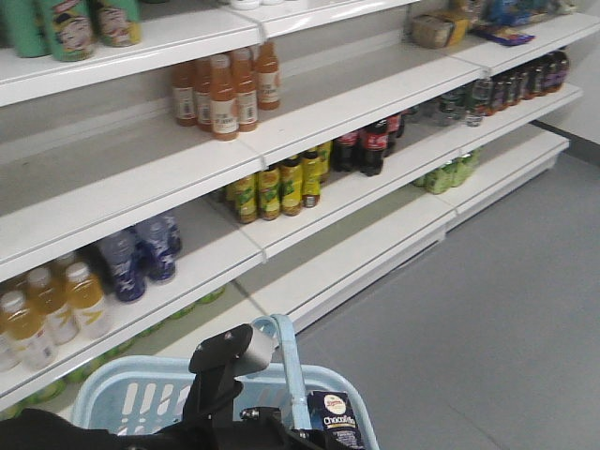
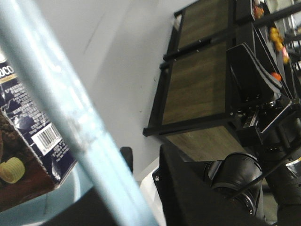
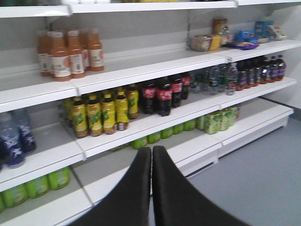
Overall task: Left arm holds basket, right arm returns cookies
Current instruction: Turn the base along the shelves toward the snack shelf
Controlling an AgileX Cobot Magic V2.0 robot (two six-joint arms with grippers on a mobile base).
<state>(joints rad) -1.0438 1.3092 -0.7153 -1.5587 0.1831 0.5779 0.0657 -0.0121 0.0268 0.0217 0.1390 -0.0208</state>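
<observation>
Standing upright in the near right corner of the light blue slotted plastic basket, just right of its hoop handle: the small navy-and-brown cardboard cookies box. The black, silver-topped left gripper, the nearer tool, meets that handle from the left, its jaws closed on it. The black right gripper, clenched empty, faces the far white shelves of bottles.

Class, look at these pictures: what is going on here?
The left tool grips the handle of the light blue basket in front of the drinks shelves. The cookies box stands inside the basket. The right tool is shut and empty, facing the shelves; the cookies are already in the basket.
</observation>
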